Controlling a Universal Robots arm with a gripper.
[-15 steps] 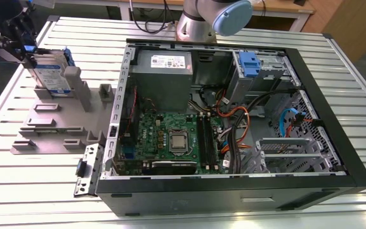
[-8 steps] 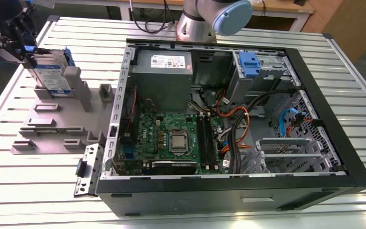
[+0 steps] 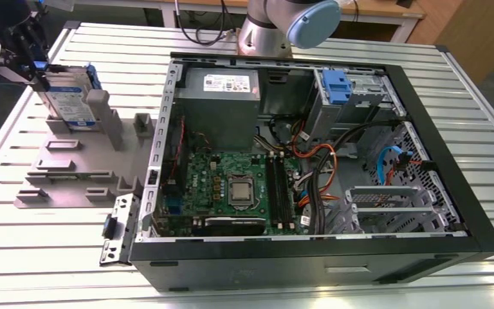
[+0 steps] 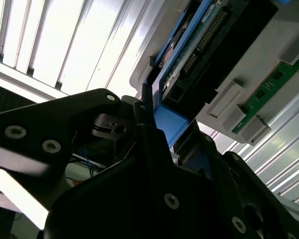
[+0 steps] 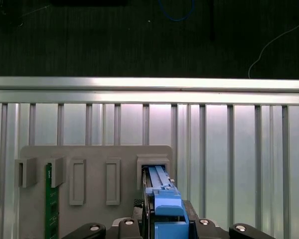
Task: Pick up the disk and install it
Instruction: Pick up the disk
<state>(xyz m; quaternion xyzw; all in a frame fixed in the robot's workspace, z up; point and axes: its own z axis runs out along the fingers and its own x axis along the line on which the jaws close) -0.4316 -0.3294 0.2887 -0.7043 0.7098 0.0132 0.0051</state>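
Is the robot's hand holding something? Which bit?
It looks like yes: the hand pinches the disk by the blue rail at its upper end, standing in the grey holder.

Open computer case (image 3: 478,225), grey holder tray (image 3: 58,177) beside it, slatted table (image 3: 41,257)

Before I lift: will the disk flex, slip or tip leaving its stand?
The disk looks like a rigid metal slab, so it likely won't flex. It stands on edge in a slot of the grey stand, so a sideways push could jam or tip it. The blue rail at the pincer looks like smooth plastic, possibly slippery.
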